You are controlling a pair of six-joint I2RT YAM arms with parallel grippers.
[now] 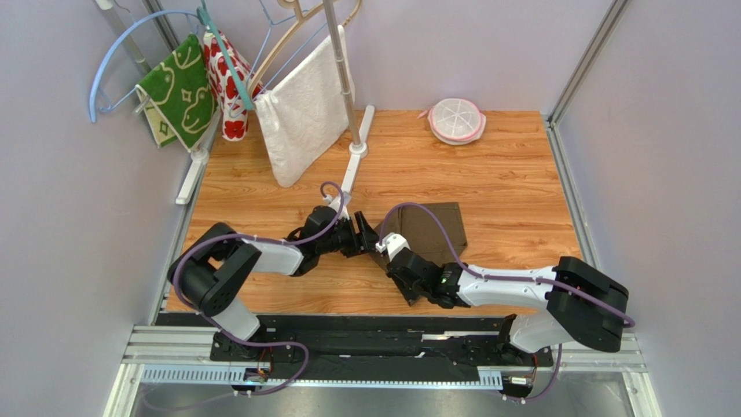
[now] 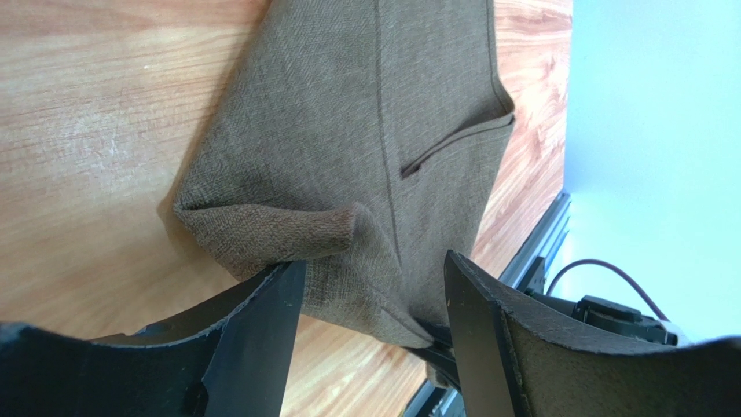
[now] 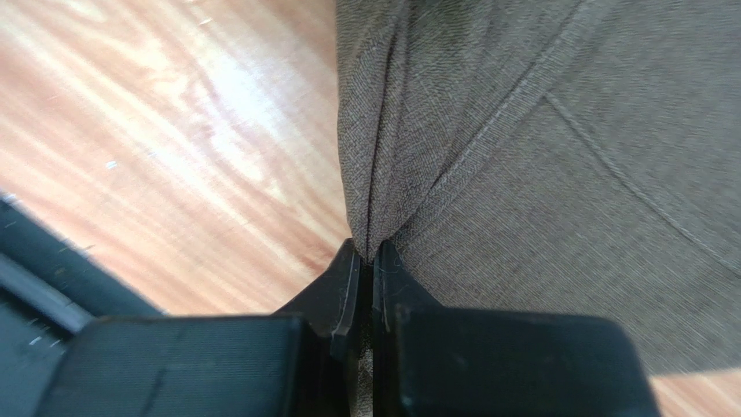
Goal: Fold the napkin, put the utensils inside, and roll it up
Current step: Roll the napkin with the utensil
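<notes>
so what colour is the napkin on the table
The napkin is plain dark brown with no pattern; it shows best in the right wrist view.

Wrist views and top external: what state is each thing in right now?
napkin: folded on the table, one corner curled up.
right gripper: jaws shut, pinching a napkin fold.
left gripper: jaws open at the napkin's curled corner.
white towel: hanging up.

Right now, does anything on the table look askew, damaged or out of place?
Only the brown napkin: one corner is curled over and bunched beside the open left gripper, and the right gripper pinches a raised fold at its edge. No damage or spill shows.
</notes>
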